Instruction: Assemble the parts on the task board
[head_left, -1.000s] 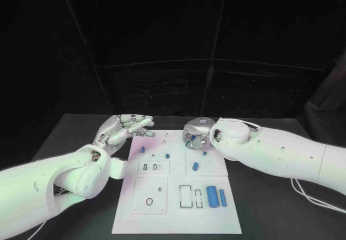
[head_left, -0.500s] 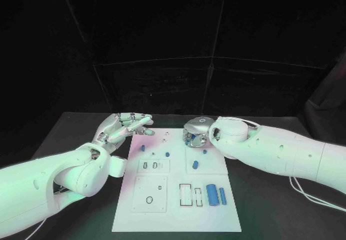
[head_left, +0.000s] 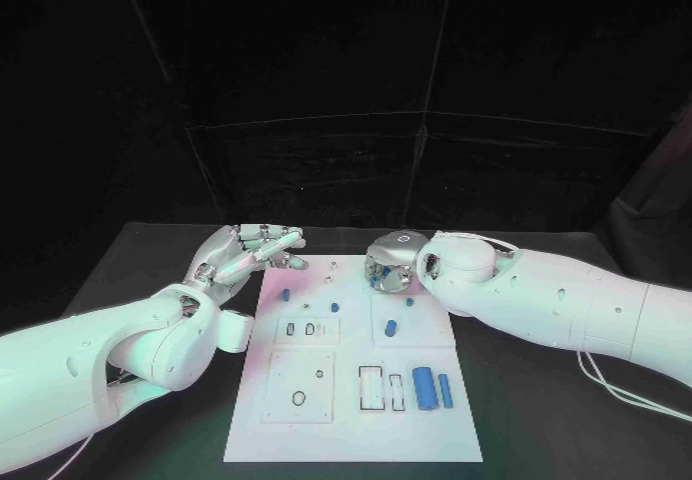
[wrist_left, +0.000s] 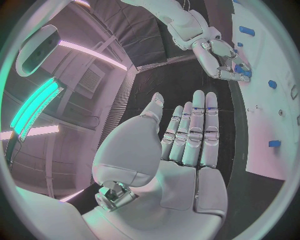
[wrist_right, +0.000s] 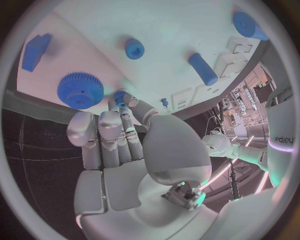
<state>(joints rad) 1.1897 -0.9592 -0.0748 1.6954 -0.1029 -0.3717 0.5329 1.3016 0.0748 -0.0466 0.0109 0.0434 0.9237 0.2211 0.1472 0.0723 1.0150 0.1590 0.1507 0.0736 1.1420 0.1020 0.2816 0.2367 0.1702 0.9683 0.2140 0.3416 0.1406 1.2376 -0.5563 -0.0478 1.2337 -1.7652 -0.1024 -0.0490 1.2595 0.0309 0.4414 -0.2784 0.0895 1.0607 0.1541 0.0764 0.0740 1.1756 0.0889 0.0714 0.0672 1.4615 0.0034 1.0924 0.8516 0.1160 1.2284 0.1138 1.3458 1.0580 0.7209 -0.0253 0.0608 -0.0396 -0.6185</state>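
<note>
Two silver many-fingered hands sit at the far end of the white rectangular task board (head_left: 353, 400): the left hand (head_left: 248, 253) hovers just off the board's far left corner with straight, spread fingers holding nothing, while the right hand (head_left: 389, 272) is curled knuckles-up over the far right part. Its wrist camera shows its fingertips (wrist_right: 122, 98) pinching a small blue cylindrical part (wrist_right: 120, 95), mostly hidden between them, beside a blue toothed gear (wrist_right: 80, 90); other small blue pieces (head_left: 430, 391) lie scattered on the board
</note>
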